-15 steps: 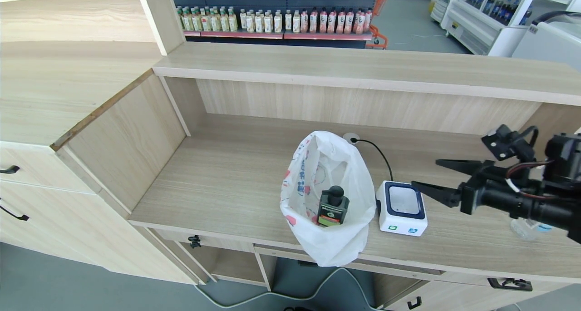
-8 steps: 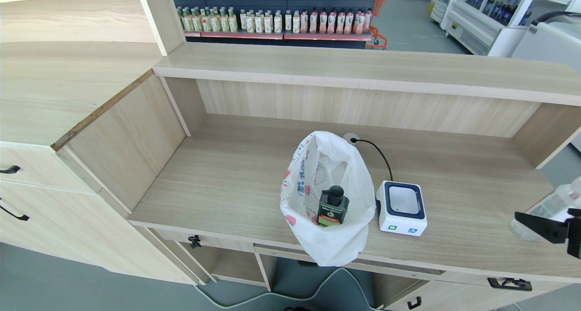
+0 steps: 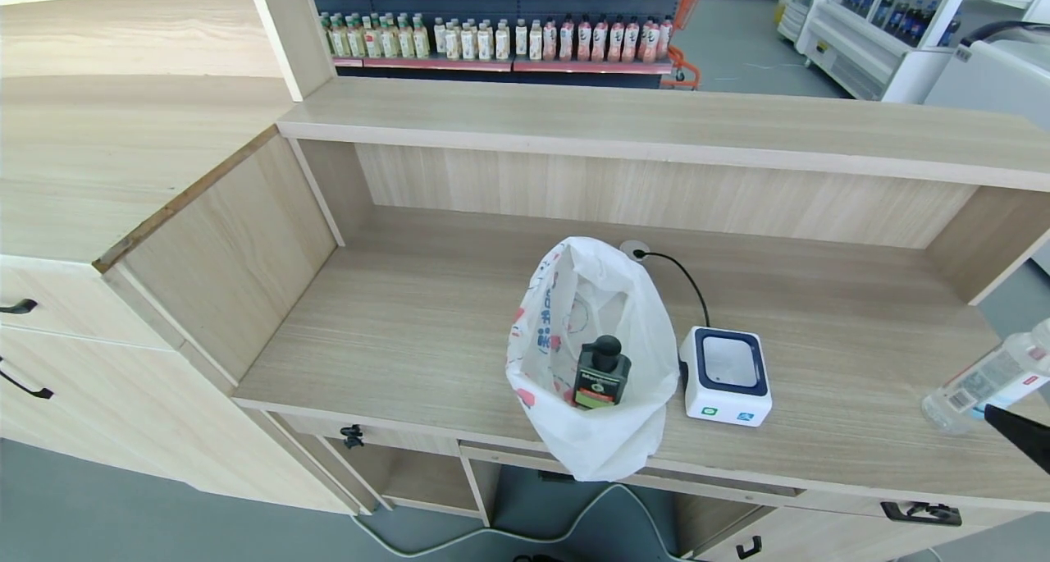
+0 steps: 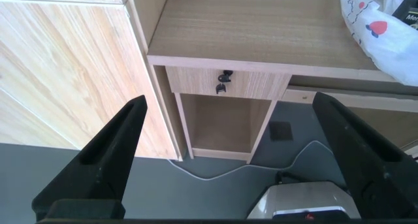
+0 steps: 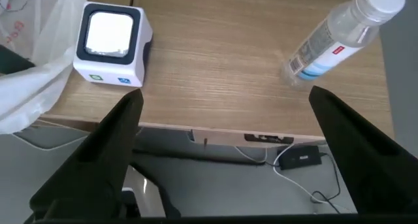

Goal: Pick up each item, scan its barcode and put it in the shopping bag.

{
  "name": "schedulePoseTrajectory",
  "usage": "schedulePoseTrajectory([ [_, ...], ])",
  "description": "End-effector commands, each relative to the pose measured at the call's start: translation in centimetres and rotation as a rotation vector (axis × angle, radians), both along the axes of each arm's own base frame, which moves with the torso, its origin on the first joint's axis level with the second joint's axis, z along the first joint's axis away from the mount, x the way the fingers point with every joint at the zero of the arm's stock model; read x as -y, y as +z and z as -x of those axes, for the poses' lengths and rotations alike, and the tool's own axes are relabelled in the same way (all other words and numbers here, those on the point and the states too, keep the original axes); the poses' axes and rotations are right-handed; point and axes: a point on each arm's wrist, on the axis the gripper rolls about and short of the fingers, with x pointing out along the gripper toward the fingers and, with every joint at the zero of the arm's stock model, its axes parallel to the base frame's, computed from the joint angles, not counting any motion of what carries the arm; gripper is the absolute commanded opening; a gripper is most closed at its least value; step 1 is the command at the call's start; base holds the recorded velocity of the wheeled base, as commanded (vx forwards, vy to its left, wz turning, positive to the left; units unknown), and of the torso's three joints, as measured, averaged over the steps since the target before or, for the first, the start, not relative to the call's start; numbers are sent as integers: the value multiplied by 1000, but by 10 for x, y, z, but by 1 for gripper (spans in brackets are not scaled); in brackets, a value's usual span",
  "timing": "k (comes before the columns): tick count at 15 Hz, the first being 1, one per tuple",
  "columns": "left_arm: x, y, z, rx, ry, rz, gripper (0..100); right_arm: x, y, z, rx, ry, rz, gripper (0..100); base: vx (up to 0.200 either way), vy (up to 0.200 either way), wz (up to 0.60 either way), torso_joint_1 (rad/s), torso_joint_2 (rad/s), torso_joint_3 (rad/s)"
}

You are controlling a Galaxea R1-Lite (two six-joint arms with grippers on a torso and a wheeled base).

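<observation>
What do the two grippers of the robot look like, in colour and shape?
Both the left gripper and the right gripper have two matte black fingers, broad at the base and tapering to a blunt tip.

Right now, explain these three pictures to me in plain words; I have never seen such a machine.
This is a two-armed robot at a shop counter. The large picture looks down from a camera on its head. The two small ones come from cameras on its wrists; the dark prongs in each are that arm's grasping tool, the left tool and the right tool, both open and holding nothing. On the counter stands a white shopping bag with a dark bottle upright inside. Beside the bag sits a small white scanner. Farther to the robot's right a clear bottle stands upright.
</observation>
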Motion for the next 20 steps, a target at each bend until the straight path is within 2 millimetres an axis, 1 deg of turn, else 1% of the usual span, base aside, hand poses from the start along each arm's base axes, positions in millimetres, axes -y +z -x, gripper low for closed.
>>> schedulePoseTrajectory([
  [1, 0, 0, 0, -1, -1, -4, 100, 2, -7, 9, -10, -43, 26, 100, 0, -200, 0, -2, -2, 2],
  [4, 0, 0, 0, -1, 1, -7, 100, 7, -18, 16, -46, -113, 57, 100, 0, -200, 0, 1, -2, 4],
  [7, 0, 0, 0, 1, 1, -5, 100, 8, -17, 15, -45, -112, 53, 100, 0, -200, 0, 1, 1, 4],
  [15, 0, 0, 0, -1, 3, -2, 100, 7, -28, 16, -86, -100, 28, 100, -200, -200, 0, 5, 2, 2],
  [17, 0, 0, 0, -1, 3, -2, 100, 9, -25, 8, -82, -62, -10, 100, -200, -200, 0, 2, 0, 2],
  [18, 0, 0, 0, -1, 3, -1, 100, 9, -24, 7, -79, -48, -25, 100, 0, 0, 0, 0, 0, 0],
  [20, 0, 0, 0, -1, 3, 1, 100, 9, -9, -10, -36, 75, -105, 100, 0, 0, 0, 0, 0, 0],
])
